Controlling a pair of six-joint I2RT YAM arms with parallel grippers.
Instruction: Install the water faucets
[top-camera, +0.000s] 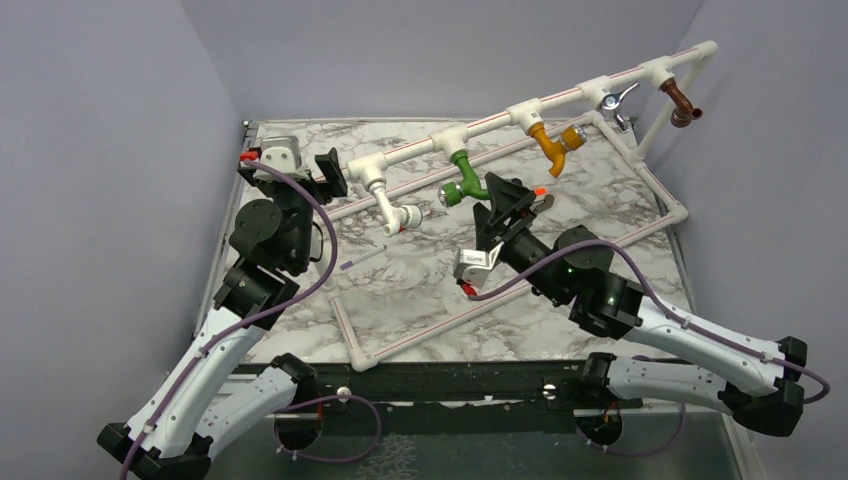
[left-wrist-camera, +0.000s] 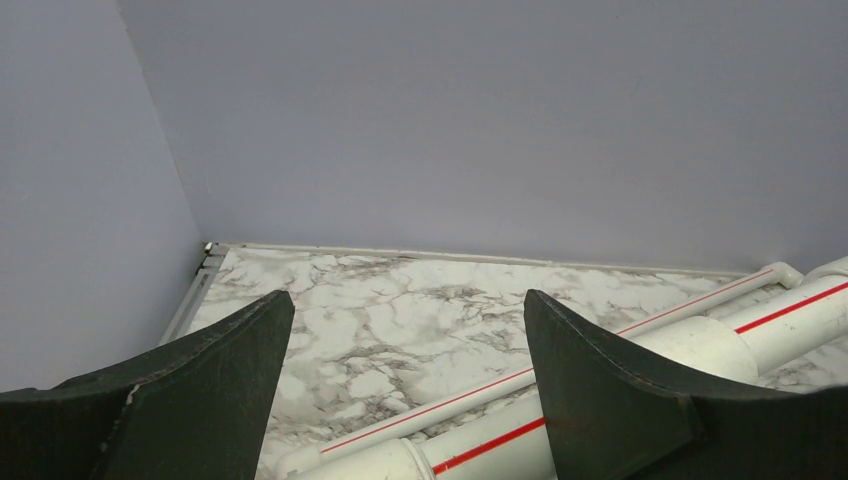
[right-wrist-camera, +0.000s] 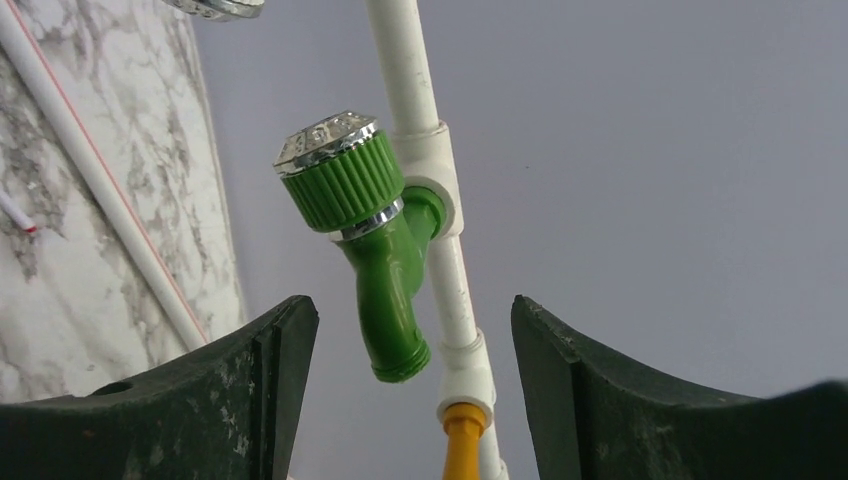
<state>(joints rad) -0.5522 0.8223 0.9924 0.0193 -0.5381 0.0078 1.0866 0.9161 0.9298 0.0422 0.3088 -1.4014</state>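
The green faucet (top-camera: 463, 178) with a silver-capped knob hangs from a tee of the white pipe frame (top-camera: 560, 98). It fills the right wrist view (right-wrist-camera: 385, 260), its spout end between my open fingers but not touched. My right gripper (top-camera: 505, 205) is open and empty, just right of the green faucet. A white faucet (top-camera: 390, 208), a yellow one (top-camera: 553, 143), a chrome one (top-camera: 615, 103) and a brown one (top-camera: 680, 102) also hang from the frame. My left gripper (top-camera: 322, 175) is open and empty by the frame's left end (left-wrist-camera: 400, 455).
The frame's lower pipes (top-camera: 430, 330) lie across the marble table (top-camera: 420, 280). A thin white stick with a purple tip (top-camera: 362, 260) lies between the arms. Grey walls close in at the back and sides. A black rail (top-camera: 450, 385) runs along the near edge.
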